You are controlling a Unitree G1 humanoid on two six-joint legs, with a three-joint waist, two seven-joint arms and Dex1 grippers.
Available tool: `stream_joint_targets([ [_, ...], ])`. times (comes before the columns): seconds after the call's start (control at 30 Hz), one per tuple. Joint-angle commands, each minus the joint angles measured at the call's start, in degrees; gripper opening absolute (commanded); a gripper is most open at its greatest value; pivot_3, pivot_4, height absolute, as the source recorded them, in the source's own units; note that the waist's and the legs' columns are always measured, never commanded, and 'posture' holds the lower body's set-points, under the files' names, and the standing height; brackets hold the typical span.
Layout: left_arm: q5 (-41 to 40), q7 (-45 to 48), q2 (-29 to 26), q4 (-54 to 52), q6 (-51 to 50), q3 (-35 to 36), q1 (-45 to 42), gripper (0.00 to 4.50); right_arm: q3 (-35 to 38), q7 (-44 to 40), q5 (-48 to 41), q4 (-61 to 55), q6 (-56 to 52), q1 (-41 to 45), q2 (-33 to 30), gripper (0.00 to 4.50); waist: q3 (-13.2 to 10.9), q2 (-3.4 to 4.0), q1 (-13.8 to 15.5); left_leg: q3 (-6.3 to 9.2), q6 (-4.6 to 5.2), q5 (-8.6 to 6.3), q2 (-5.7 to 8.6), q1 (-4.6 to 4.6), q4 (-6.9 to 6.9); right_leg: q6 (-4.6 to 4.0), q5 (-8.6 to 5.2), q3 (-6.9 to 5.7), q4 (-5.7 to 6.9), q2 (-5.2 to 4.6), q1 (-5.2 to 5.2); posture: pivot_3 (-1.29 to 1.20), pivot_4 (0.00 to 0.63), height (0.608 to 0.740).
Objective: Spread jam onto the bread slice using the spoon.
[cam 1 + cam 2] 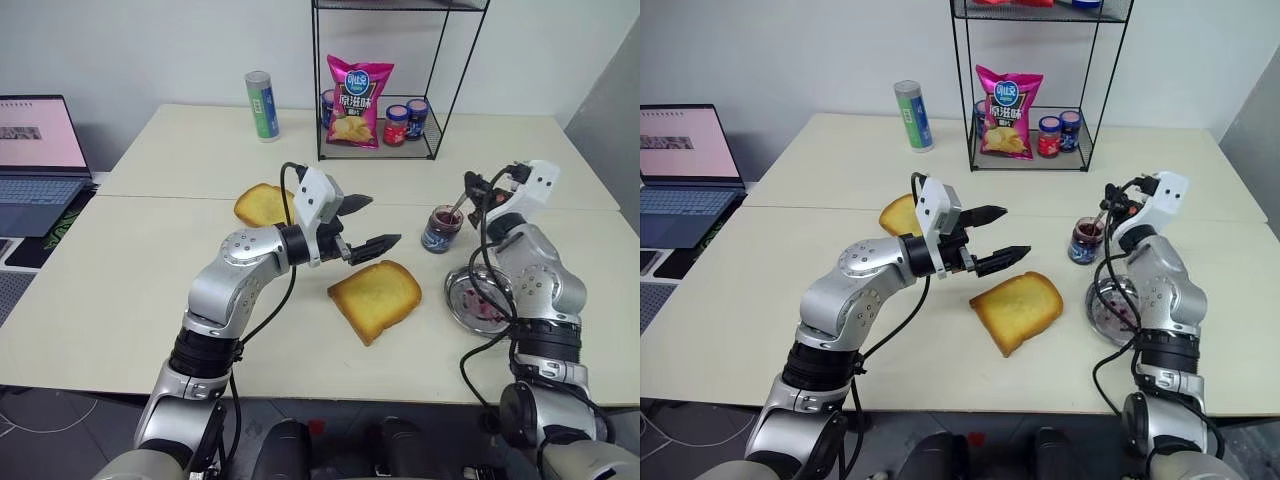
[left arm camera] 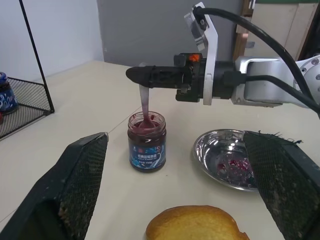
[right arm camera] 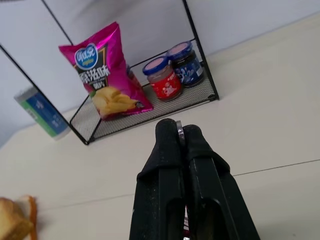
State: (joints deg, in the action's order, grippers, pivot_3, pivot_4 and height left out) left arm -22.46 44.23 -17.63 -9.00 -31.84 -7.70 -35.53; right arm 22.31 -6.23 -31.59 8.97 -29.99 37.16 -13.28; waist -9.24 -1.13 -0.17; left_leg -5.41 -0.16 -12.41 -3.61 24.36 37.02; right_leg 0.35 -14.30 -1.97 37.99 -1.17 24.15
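My right gripper (image 2: 136, 75) pinches the slim, stiff, slippery spoon (image 2: 144, 102) high on its handle, bowl sunk in sticky jam (image 2: 146, 124) in the jar at one o'clock from the light, crumbly bread slice (image 1: 375, 297); my left gripper (image 1: 370, 222) hangs spread.

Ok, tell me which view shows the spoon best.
The left wrist view: the spoon hangs from the shut right gripper, its bowl dipped into the jam jar. Both eye views show it as a thin sliver above the jar. The right wrist view shows a metal edge pinched between the fingers.
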Motion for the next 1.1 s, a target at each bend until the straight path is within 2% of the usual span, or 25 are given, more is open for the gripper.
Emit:
stream_joint_targets([
  [0.03,0.3,-0.5,0.0,-0.9,1.6,0.4,-1.2,4.50,4.5,2.9,-5.1,-1.5,-1.3,2.2,1.2,0.02,0.0,0.00,0.0,0.00,0.00,0.00,0.00,0.00,0.00,0.00,0.00,0.00,0.00,0.00,0.00,0.00,0.150,0.740],
  [0.27,0.3,-0.4,0.0,-0.8,1.7,0.3,-1.3,4.50,7.9,6.5,-9.6,-1.2,-3.0,3.1,2.6,0.02,0.0,0.01,0.0,0.00,0.00,0.00,0.00,0.00,0.00,0.00,0.00,0.01,0.01,0.00,0.00,0.00,0.150,0.740],
  [0.8,0.4,-0.2,-0.3,-0.6,1.8,0.2,-1.4,4.50,7.8,6.7,-8.7,-0.9,-2.2,2.5,0.3,0.02,0.0,0.01,-0.1,0.00,0.00,0.00,0.01,0.00,-0.01,0.00,0.00,0.01,0.00,0.00,0.00,0.00,0.150,0.740],
  [1.1,0.4,-0.1,-0.3,-0.5,1.9,0.3,-1.5,4.50,11.1,9.5,-13.2,-0.4,-2.8,2.9,2.4,0.02,0.0,0.01,-0.1,0.00,0.00,0.00,0.01,0.00,-0.01,0.00,0.00,0.01,0.00,0.00,0.00,0.00,0.150,0.740],
])
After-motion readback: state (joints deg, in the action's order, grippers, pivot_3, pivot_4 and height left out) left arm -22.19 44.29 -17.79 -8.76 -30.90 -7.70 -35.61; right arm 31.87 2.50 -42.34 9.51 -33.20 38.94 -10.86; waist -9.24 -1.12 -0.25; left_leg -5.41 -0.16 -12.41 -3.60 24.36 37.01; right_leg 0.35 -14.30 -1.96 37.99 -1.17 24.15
